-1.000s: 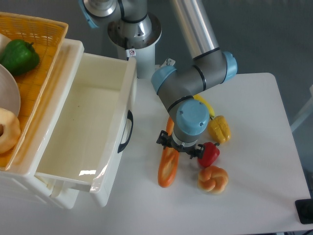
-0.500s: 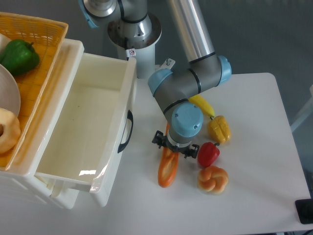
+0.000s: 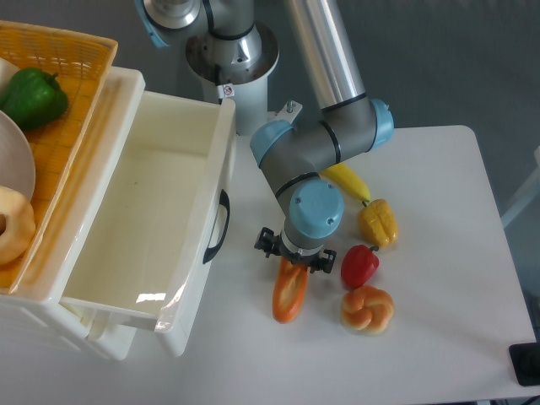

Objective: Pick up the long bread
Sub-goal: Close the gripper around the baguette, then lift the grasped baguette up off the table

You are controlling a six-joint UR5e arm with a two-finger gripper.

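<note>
The jaws stand wide open: the gripper (image 3: 294, 253) points straight down, with dark mounts showing on either side of its wrist housing. It sits directly over the upper part of the long bread (image 3: 290, 292), whose lower orange-golden end sticks out beneath it on the white table (image 3: 439, 321); whether the fingers touch the bread we cannot see. Just to the right of the bread we find a red pepper (image 3: 359, 266), and below that a knotted golden roll (image 3: 367, 308). A yellow pepper (image 3: 378, 222) lies above the red one, with a banana (image 3: 347, 181) partly covered by the arm's elbow. To the left stands a white open drawer (image 3: 148, 224) with a black handle (image 3: 219, 228), and beyond it an orange basket (image 3: 72, 93) holding a green pepper (image 3: 32, 99).
</note>
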